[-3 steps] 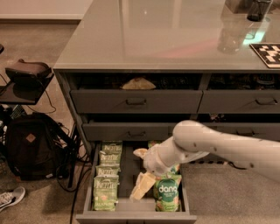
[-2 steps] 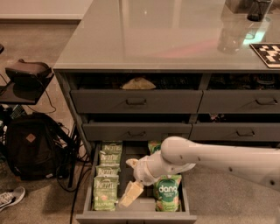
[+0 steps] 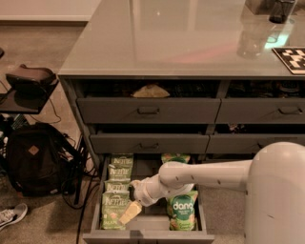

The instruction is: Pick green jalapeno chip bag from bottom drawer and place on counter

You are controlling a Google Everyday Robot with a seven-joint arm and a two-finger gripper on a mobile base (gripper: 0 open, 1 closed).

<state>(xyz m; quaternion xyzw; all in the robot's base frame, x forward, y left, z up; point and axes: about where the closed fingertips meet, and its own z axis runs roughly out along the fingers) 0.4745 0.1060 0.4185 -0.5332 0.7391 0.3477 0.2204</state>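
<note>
The bottom drawer (image 3: 143, 235) is pulled open below the cabinet. Several pale green jalapeno chip bags lie in a column along its left side; the front one (image 3: 113, 210) shows "Kettle" lettering. My gripper (image 3: 129, 212) is low inside the drawer, its tan tip against the right edge of that front bag. My white arm (image 3: 214, 175) reaches in from the right. The glossy grey counter (image 3: 171, 43) spans the top of the cabinet.
Darker green "dang" bags lie at the drawer's right (image 3: 182, 210) and back (image 3: 175, 157). The upper drawers stand slightly open, one holding a tan item (image 3: 150, 90). A clear bottle (image 3: 250, 42), a dark cup (image 3: 281, 9) and a black-white tag (image 3: 291, 58) sit on the counter. A backpack (image 3: 32, 157), cables and a shoe (image 3: 11, 214) are on the floor at left.
My arm has swung left and toward the drawer's front. The gripper went from the drawer's middle, beside the dang bag, to the left column of Kettle bags.
</note>
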